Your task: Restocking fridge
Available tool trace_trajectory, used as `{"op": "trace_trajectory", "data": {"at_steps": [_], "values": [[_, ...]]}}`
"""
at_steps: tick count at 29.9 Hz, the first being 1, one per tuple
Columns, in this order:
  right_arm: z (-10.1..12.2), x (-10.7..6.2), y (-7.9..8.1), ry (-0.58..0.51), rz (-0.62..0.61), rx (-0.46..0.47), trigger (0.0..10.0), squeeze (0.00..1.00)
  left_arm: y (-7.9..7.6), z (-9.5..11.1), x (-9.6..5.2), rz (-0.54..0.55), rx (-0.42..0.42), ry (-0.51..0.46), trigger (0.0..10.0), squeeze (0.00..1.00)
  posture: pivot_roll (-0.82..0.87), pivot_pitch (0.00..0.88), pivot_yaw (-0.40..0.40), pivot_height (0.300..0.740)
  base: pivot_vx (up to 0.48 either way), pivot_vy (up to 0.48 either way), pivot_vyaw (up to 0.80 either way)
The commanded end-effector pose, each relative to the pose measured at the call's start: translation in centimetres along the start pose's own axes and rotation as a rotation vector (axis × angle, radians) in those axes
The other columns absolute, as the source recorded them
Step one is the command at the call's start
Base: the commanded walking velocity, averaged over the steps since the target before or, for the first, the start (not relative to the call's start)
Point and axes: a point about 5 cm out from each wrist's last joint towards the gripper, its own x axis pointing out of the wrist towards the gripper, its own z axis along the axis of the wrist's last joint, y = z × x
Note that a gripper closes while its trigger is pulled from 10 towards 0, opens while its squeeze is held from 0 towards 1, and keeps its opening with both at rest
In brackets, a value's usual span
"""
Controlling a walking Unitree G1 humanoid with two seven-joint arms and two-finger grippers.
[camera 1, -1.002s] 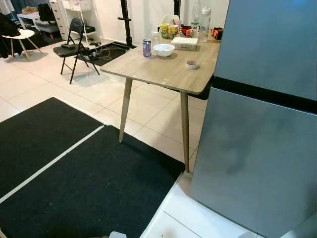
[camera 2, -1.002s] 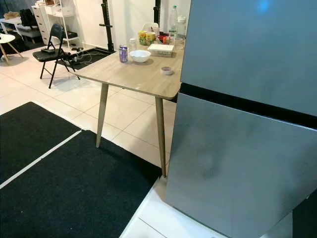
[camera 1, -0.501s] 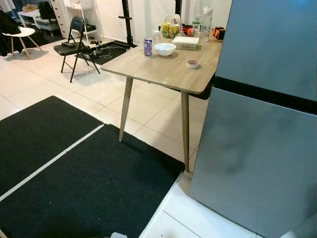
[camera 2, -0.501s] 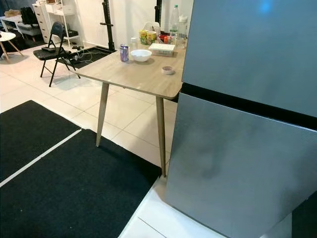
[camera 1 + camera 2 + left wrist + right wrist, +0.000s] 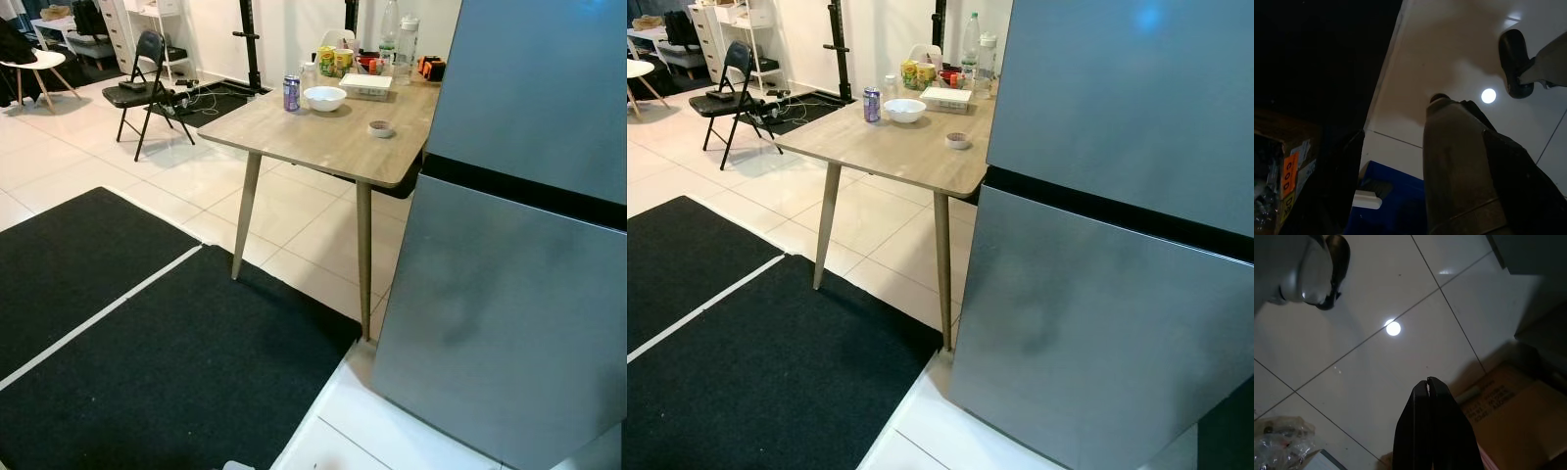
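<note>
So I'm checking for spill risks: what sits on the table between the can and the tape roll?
In the left eye view, a white bowl sits between the can and the tape roll, nearer the can, on the table.

Wooden table (image 5: 323,137) stands on white tile floor (image 5: 294,211), beside black mat (image 5: 147,362) (white stripe across it). Black folding chair (image 5: 142,88) further back, well apart. In the right wrist view, cardboard box (image 5: 1518,411) on tiles; crumpled plastic bag (image 5: 1278,440) nearby.
</note>
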Motion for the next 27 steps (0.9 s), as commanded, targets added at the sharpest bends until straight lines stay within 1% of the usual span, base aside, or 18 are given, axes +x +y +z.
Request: {"op": "trace_trajectory", "data": {"at_steps": [1,2,3,8,10,11,14,19,21,27], "values": [[0.4,0.0,0.1,-0.009,0.018,0.025,10.0,0.00,-0.6,0.1,0.1,-0.022,0.012,0.002,10.0,0.00,-0.06,0.000,-0.032,0.740,0.000,0.000,0.00],[0.6,0.0,0.2,-0.018,0.032,0.053,10.0,0.00,-0.6,0.3,0.1,-0.022,0.014,-0.001,10.0,0.00,-0.06,0.000,-0.032,0.740,0.000,0.000,0.00],[0.7,0.0,0.3,-0.019,0.040,0.061,10.0,0.00,-0.6,0.3,0.1,-0.023,0.016,-0.003,10.0,0.00,-0.06,0.000,-0.031,0.740,0.000,0.000,0.78],[0.7,0.0,0.3,-0.014,0.051,0.057,10.0,0.00,-0.5,0.4,0.1,-0.023,0.019,-0.005,10.0,0.00,-0.07,0.000,-0.026,0.740,0.000,0.000,0.78],[0.5,0.0,0.3,-0.009,0.052,0.061,10.0,0.00,-0.4,0.5,0.1,-0.024,0.021,-0.006,10.0,0.00,-0.07,0.000,-0.025,0.740,0.000,0.000,0.78],[0.0,0.0,0.3,0.000,0.051,0.064,10.0,0.00,-0.4,0.4,0.1,-0.026,0.023,-0.004,10.0,0.00,-0.08,0.000,-0.022,0.740,0.000,0.000,0.78],[-0.1,0.0,0.3,0.002,0.051,0.064,10.0,0.00,-0.4,0.4,0.1,-0.026,0.023,-0.003,10.0,0.00,-0.08,0.000,-0.022,0.740,0.000,0.000,0.78],[-0.8,0.0,0.5,0.016,0.059,0.067,10.0,0.00,-0.5,-0.1,0.0,-0.024,0.000,0.006,10.0,0.00,-0.09,0.000,-0.025,0.740,0.000,0.000,0.78],[-0.7,0.0,0.3,0.015,0.055,0.064,10.0,0.00,-0.6,-0.1,0.1,-0.025,-0.011,0.009,10.0,0.00,-0.09,0.000,-0.027,0.740,0.000,0.000,0.78],[-0.2,0.0,0.1,0.005,0.050,0.064,10.0,0.00,-0.2,-0.2,0.0,-0.014,-0.023,0.015,10.0,0.00,-0.10,0.000,-0.028,0.740,0.000,0.000,0.78]]}}
